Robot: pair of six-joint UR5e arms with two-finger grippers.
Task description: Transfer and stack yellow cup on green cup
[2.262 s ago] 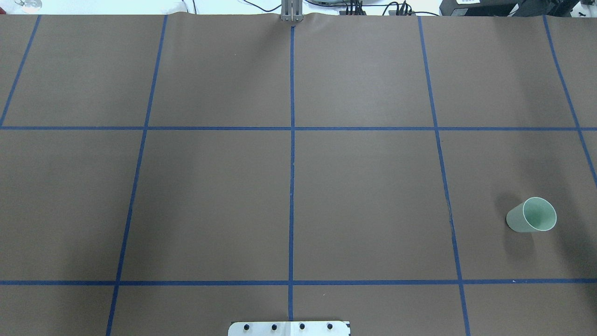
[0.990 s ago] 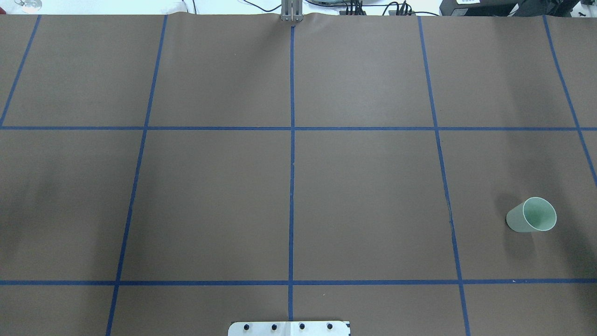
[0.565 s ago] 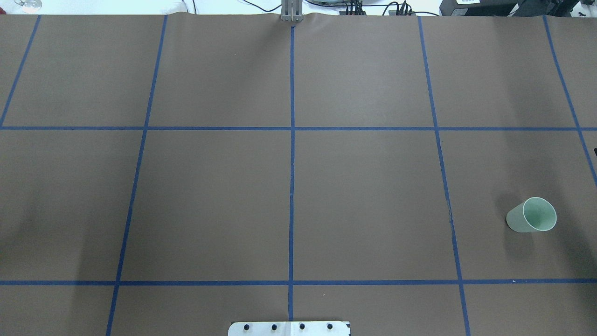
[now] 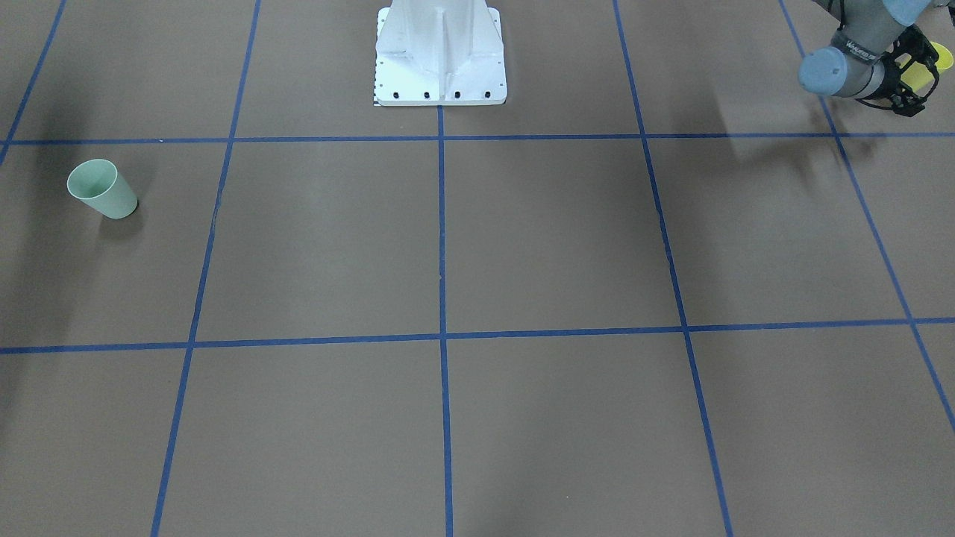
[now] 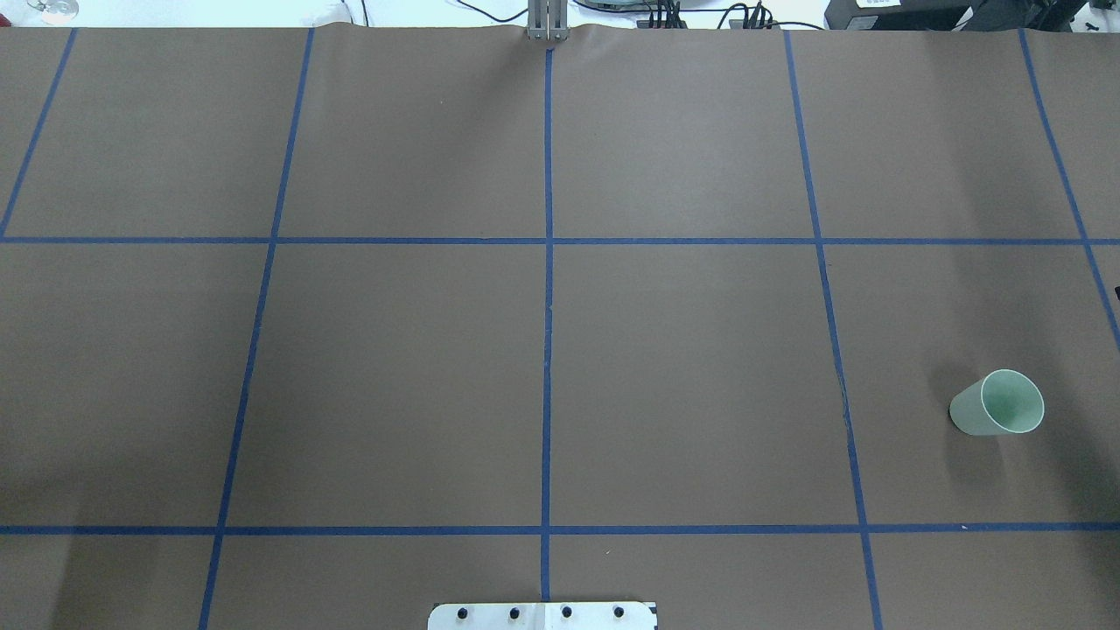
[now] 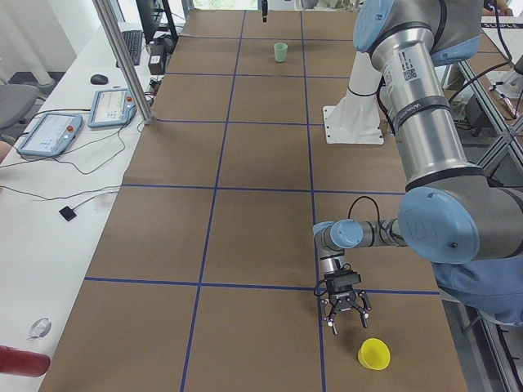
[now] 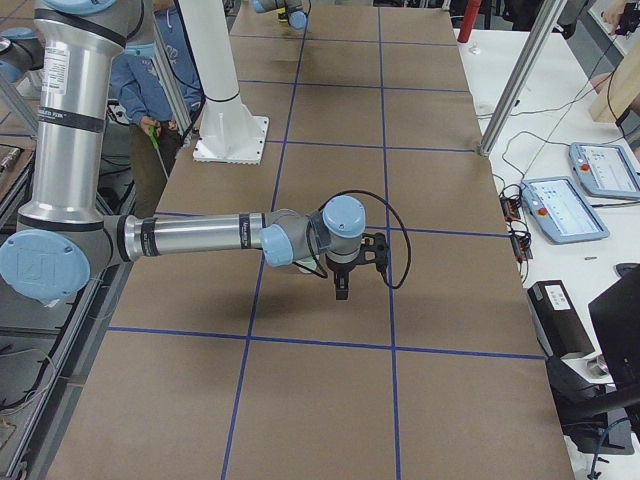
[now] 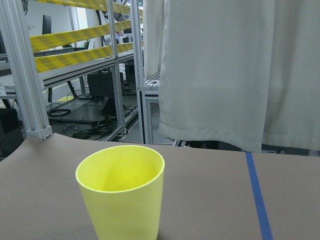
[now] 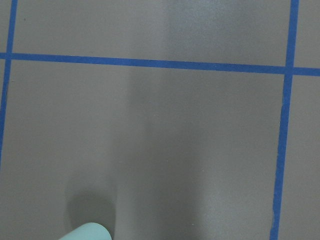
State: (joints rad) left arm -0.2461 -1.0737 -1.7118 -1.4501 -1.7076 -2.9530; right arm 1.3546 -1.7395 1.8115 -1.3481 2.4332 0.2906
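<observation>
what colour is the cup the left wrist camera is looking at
Bright yellow, plain with no pattern. The yellow cup shows best in the left wrist-mounted view.

Yellow cup (image 4: 941, 55) half behind the left gripper (image 4: 918, 80); green cup (image 9: 88, 232) mostly below the right wrist view's edge.

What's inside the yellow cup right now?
Nothing shows inside the yellow cup: the left wrist view sees only bare yellow inner wall. Its bottom is hidden behind the near rim.
</observation>
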